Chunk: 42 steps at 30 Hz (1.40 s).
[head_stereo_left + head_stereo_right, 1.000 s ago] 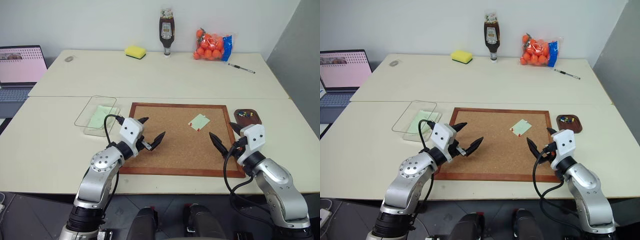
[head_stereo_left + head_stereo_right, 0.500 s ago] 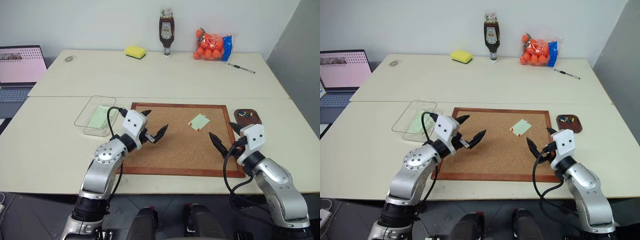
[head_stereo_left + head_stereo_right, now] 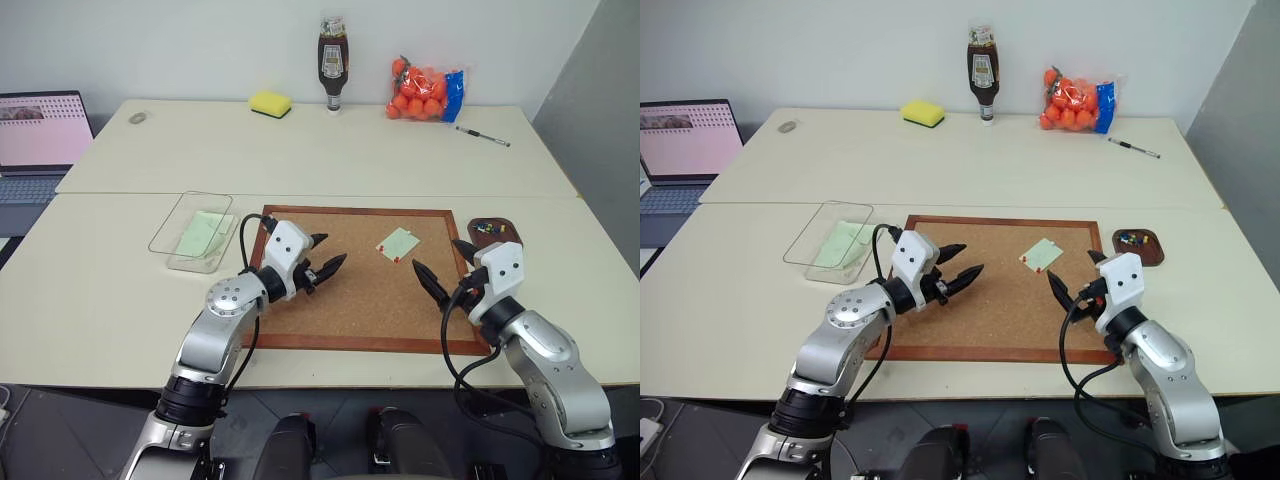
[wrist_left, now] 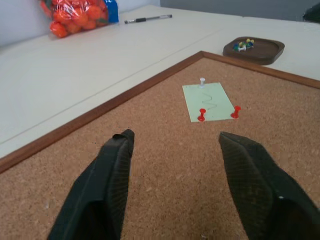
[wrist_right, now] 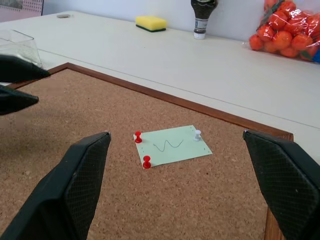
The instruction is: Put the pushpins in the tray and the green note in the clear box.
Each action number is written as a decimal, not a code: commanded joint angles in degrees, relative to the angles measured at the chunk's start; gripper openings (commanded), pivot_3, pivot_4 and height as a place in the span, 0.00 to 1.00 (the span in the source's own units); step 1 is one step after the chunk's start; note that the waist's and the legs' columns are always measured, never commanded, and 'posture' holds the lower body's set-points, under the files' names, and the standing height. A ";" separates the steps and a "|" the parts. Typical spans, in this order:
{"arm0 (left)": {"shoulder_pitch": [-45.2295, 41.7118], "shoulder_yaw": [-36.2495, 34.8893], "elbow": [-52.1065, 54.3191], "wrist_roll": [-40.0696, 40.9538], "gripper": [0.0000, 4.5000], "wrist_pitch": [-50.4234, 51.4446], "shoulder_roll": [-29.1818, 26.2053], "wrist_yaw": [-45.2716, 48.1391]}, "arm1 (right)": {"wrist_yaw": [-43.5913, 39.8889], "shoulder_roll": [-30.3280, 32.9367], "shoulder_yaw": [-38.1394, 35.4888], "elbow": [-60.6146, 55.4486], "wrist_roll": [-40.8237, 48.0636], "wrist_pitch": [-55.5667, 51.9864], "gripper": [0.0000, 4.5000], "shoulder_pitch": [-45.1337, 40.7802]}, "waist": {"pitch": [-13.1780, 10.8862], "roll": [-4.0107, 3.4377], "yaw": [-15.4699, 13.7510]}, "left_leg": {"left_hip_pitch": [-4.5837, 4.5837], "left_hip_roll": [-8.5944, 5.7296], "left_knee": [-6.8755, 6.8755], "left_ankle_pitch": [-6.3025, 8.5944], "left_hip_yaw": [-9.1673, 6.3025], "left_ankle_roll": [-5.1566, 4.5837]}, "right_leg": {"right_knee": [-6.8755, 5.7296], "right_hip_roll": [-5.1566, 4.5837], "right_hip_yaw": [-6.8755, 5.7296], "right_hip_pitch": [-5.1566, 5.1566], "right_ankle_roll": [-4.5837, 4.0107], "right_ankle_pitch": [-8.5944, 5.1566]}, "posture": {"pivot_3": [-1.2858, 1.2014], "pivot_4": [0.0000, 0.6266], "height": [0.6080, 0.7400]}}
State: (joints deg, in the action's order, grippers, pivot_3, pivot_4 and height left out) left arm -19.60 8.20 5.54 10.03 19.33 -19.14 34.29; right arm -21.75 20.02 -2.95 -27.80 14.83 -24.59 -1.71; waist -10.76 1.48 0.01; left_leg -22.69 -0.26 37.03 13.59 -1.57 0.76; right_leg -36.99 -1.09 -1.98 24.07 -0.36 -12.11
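Left eye view | left tool (image 3: 327,258) moved toward green note (image 3: 398,243), narrower, empty | right tool (image 3: 442,268) wide, empty, unmoved

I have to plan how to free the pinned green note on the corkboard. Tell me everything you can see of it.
The small pale-green square paper note lies flat on the brown corkboard, in its far right part. A thin dark squiggle is drawn on it. Two red-headed pushpins and one white pushpin stand in it near its edges. No fingers touch it.
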 commanded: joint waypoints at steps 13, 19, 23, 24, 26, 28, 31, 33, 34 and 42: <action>-0.89 2.29 -1.31 -1.36 0.01 1.40 -0.56 2.26 | -2.03 3.46 1.32 7.14 1.21 -7.66 1.00 -12.05 | 0.00 0.00 0.20 | 0.02 -0.02 0.00 0.00 0.08 -0.01 | -0.01 0.00 0.02 0.03 0.05 0.04 | 0.52 0.24 1.00; 0.40 3.33 -1.77 -1.39 0.01 2.50 -0.73 3.25 | -1.92 2.94 2.28 14.29 -0.45 -6.33 1.00 -17.81 | 0.00 0.00 0.12 | -0.01 -0.03 0.00 0.00 0.07 -0.01 | -0.01 0.01 0.03 0.03 0.04 0.04 | 0.52 0.24 1.00; 1.31 4.58 -3.89 -2.85 0.01 3.57 -0.79 2.85 | -2.26 1.80 3.42 22.95 -1.98 -4.34 1.00 -23.48 | 0.00 -0.01 0.25 | -0.01 -0.02 0.00 0.00 0.08 -0.01 | -0.01 0.01 0.03 0.03 0.04 0.04 | 0.52 0.24 1.00; 1.36 4.67 -4.03 -3.00 0.01 3.48 -0.69 2.86 | -2.30 1.50 3.69 25.14 -2.39 -3.71 1.00 -24.69 | 0.00 -0.01 0.27 | 0.02 -0.02 0.00 0.00 0.13 -0.01 | -0.03 0.01 0.03 0.03 0.04 0.04 | 0.52 0.24 1.00; 1.30 4.88 -4.21 -3.34 0.01 3.56 -0.59 2.71 | -2.58 1.08 4.29 28.84 -3.31 -2.40 1.00 -26.52 | 0.01 -0.01 0.18 | 0.06 -0.04 0.01 -0.01 0.09 -0.01 | -0.04 0.01 0.02 -0.02 0.04 0.04 | 0.52 0.24 1.00; 1.24 5.31 -4.36 -3.90 0.01 3.76 -0.67 2.53 | -2.83 0.46 4.78 32.67 -4.06 -0.97 1.00 -28.37 | 0.01 -0.02 0.16 | 0.05 -0.04 0.00 -0.01 0.10 -0.01 | -0.04 0.01 0.03 -0.01 0.04 0.04 | 0.52 0.24 1.00; 1.31 5.45 -4.28 -4.05 0.01 3.61 -0.50 2.55 | -3.14 -0.45 4.94 36.80 -4.34 0.33 1.00 -30.36 | 0.02 -0.04 0.16 | 0.04 -0.04 -0.01 -0.01 0.11 -0.01 | -0.03 0.01 0.04 -0.01 0.04 0.04 | 0.52 0.24 1.00; 1.29 5.38 -4.03 -4.07 0.01 3.73 -0.45 2.55 | -3.51 -1.16 5.02 40.52 -4.98 1.67 1.00 -31.76 | 0.02 -0.04 0.16 | 0.04 -0.04 0.00 -0.01 0.12 -0.01 | -0.04 0.01 0.07 -0.01 0.03 0.04 | 0.52 0.24 1.00; 1.30 5.37 -3.93 -4.10 0.01 3.77 -0.43 2.53 | -3.70 -1.34 5.01 41.68 -5.26 2.22 1.00 -32.15 | 0.02 -0.04 0.16 | 0.05 -0.04 0.01 -0.01 0.13 -0.01 | -0.04 0.01 0.07 -0.02 0.03 0.05 | 0.52 0.24 1.00; 1.94 5.20 -3.19 -4.17 0.00 4.00 -0.57 2.30 | -4.36 -2.09 4.54 46.26 -6.02 4.86 0.74 -33.02 | 0.03 -0.05 0.17 | 0.05 -0.03 0.00 -0.01 0.11 -0.02 | -0.05 0.00 0.10 -0.01 0.02 0.05 | 0.52 0.24 1.00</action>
State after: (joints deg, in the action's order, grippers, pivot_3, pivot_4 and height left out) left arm -18.59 12.70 1.70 6.32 22.48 -19.82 36.68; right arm -25.95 18.20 2.37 18.70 8.95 -21.59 -33.01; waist -10.73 1.43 0.18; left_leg -22.63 -0.29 37.03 13.59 -1.45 0.75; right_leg -37.06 -1.09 -1.87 24.06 -0.34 -12.06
